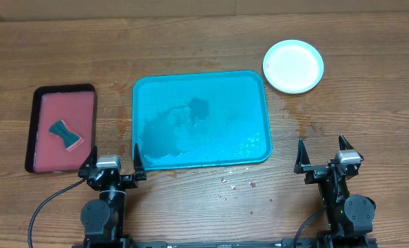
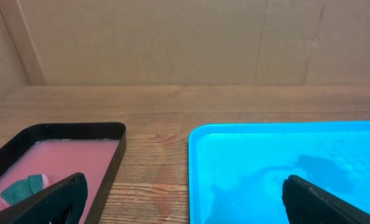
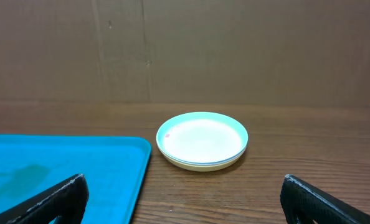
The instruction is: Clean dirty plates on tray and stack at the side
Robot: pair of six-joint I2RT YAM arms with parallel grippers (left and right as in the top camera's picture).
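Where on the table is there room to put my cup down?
Biggest bare patch: the wood right of the blue tray, between the plates and the right gripper. The far strip behind both trays is bare too. Tightest: the gap between the red tray and blue tray, by the left gripper. Crumbs dot the wood in front.

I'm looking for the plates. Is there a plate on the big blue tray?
No, the blue tray has no plate on it; the plates sit stacked on the table off the tray's far right corner.
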